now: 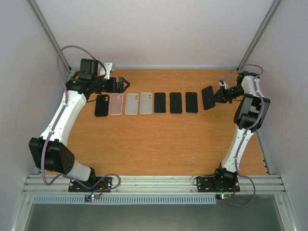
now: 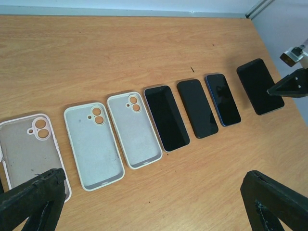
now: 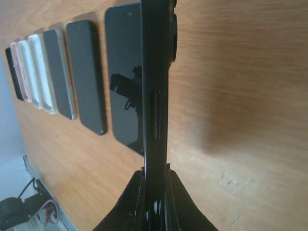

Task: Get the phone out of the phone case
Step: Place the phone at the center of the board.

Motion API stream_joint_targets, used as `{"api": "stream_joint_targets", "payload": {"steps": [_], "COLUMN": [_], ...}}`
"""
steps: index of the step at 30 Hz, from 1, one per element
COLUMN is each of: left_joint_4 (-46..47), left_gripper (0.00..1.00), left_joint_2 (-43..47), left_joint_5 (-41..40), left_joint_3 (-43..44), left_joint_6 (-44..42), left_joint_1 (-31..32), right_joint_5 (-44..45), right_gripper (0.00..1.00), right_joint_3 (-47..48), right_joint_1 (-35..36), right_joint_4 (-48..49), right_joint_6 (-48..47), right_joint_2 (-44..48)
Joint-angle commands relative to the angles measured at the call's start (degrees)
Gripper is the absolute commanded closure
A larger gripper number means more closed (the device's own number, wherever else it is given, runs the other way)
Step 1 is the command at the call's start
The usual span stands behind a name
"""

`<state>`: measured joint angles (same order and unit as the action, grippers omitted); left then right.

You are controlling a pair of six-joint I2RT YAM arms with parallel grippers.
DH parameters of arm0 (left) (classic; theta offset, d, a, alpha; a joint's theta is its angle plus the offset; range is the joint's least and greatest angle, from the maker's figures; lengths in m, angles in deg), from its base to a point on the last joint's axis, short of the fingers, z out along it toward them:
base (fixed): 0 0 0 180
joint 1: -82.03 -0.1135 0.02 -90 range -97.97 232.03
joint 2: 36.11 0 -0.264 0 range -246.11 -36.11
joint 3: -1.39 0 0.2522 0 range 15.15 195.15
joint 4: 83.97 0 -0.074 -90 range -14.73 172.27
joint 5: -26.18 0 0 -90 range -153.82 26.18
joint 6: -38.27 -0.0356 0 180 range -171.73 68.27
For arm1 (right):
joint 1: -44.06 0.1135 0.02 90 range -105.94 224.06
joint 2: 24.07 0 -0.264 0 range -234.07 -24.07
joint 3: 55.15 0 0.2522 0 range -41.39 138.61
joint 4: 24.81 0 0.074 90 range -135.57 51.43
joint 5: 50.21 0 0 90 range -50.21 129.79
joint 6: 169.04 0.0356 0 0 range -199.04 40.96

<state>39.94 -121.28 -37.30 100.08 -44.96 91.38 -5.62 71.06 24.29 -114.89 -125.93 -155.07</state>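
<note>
The right gripper [image 3: 155, 182] pinches the phone [image 3: 154, 91] edge-on above the table [image 1: 144, 144], right of the row [image 1: 175, 102]; stiff, slick and probably breakable, it wants gripping across its faces, left gripper [image 1: 124, 85] spread.

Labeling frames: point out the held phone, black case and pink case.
held phone [image 1: 208, 97], top view, middle of its face.
black case [image 1: 101, 105], top view, its middle.
pink case [image 1: 115, 104], top view, its middle.

White walls [image 1: 159, 29] enclose a wooden table [image 1: 159, 144] fronted by a metal rail [image 1: 154, 184].
</note>
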Motion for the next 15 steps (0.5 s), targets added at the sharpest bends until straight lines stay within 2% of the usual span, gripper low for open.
{"api": "stream_joint_targets", "payload": {"steps": [1, 15], "left_joint_4": [1.4, 1.7], "left_gripper": [0.01, 0.01], "left_joint_2": [0.1, -1.2], "left_joint_5": [0.8, 2.3], "left_joint_3": [-0.2, 0.0], "left_joint_6": [-0.9, -0.7], "left_joint_1": [-0.1, -0.1], "right_joint_5": [-0.1, -4.4], "right_gripper": [0.98, 0.97], "right_joint_3": [5.0, 8.2], "right_joint_1": [0.2, 0.3], "right_joint_4": [-0.9, -2.8], "right_joint_6": [-1.3, 0.0], "right_joint_2": [-3.0, -10.4]}}
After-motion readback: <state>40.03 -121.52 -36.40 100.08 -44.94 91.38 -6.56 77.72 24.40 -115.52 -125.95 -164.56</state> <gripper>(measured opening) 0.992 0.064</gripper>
